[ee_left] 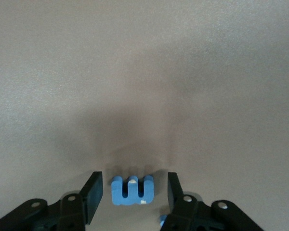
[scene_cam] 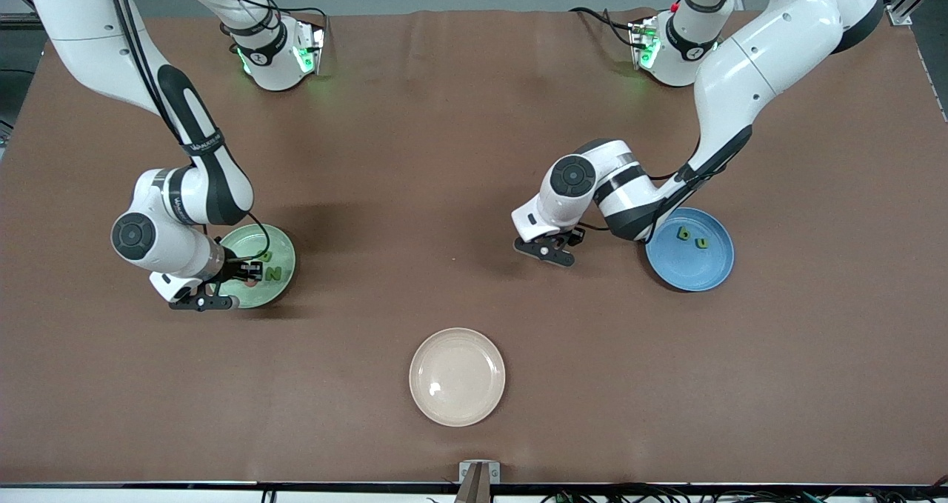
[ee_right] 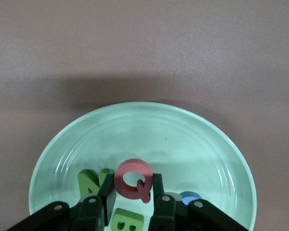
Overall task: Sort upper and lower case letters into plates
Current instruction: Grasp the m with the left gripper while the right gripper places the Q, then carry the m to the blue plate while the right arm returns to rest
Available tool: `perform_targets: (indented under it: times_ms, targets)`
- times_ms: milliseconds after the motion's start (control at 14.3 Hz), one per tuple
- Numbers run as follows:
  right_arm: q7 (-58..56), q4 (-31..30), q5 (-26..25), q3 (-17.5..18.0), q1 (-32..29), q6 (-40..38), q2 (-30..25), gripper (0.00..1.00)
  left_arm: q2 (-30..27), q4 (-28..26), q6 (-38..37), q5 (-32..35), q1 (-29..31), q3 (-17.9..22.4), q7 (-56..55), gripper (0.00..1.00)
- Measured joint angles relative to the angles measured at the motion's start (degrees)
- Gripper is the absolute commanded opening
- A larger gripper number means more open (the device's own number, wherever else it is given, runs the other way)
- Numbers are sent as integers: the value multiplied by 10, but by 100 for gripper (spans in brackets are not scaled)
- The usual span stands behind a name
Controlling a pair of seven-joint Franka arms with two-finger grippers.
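The right gripper [ee_right: 131,199] hangs just over the mint green plate [scene_cam: 284,281] at the right arm's end of the table, its fingers pinched tight on a red letter Q [ee_right: 132,181]; being a capital, I'd say it is held there to be dropped among the other capitals, and a green N [ee_right: 89,181] and a green B [ee_right: 126,220] lie in that plate directly under it. The left gripper [ee_left: 132,197] is down near the table's middle, beside the blue plate [scene_cam: 715,273] that holds two small green lowercase letters [scene_cam: 692,238]. Its fingers stand partly apart, one on each side of a blue letter [ee_left: 132,190] lying flat on the brown table [scene_cam: 459,155], seemingly not yet touching it; it looks like an m or w. The cream plate [scene_cam: 457,376], nearest the camera, holds nothing.
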Motion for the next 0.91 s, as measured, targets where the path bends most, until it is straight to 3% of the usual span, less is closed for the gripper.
perform_targets:
  times_ms: [349,489,559,629,698,908]
  targets:
    - [0,-2,0,0,-5,1,3,5,1,-2,1,0,0,2,0,65]
    - [-2,-3,0,0,-8,3,6,13,2,-4,1,0,-1,5,0,65]
    - [-2,-3,0,0,-8,4,6,43,2,-5,1,0,-2,8,0,65]
    - [-2,-3,0,1,-8,4,6,96,3,-6,1,0,-2,9,0,65]
    - [-2,-3,0,1,-8,5,6,100,3,-6,1,0,-3,9,0,64]
    - [-3,-3,0,1,-8,4,6,100,3,-6,1,0,-3,9,0,60]
